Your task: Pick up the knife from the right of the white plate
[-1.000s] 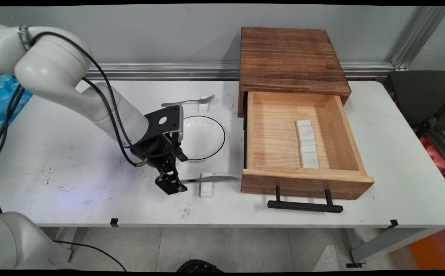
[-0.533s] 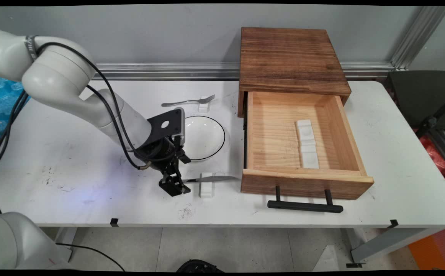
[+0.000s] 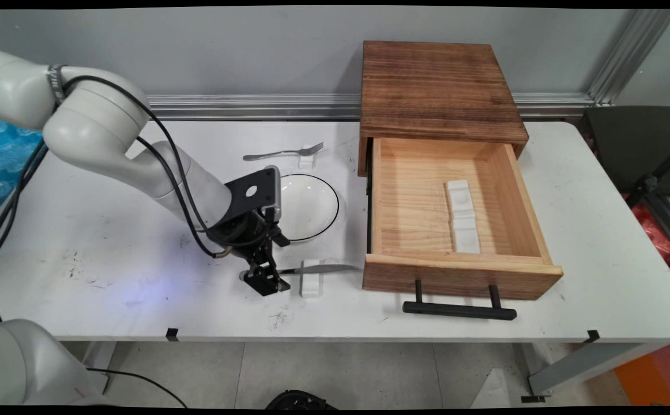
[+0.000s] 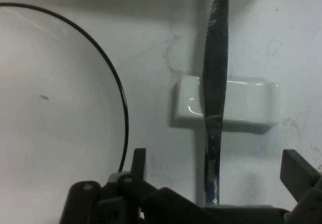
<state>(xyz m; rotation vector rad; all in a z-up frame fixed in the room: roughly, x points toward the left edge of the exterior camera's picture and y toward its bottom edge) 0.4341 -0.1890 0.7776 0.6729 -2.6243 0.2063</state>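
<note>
- The gripper (image 4: 216, 176) is seen with its fingers (image 4: 297, 169) spread apart, one on either side of the knife (image 4: 215, 90) handle, nothing yet held.
- The knife is laid across a white rest (image 4: 249, 104) on the table (image 3: 110, 230).
- A white plate (image 3: 306, 207) is seen just beside; an open wooden drawer (image 3: 421, 202) is set further right, a white block (image 3: 463, 216) inside.
- A fork (image 3: 283, 153) is laid beyond the plate.

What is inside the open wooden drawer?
The open drawer holds one white segmented holder, lying lengthwise right of centre on the bare wooden floor. The inside of the front panel and the part still under the cabinet top are hidden.
</note>
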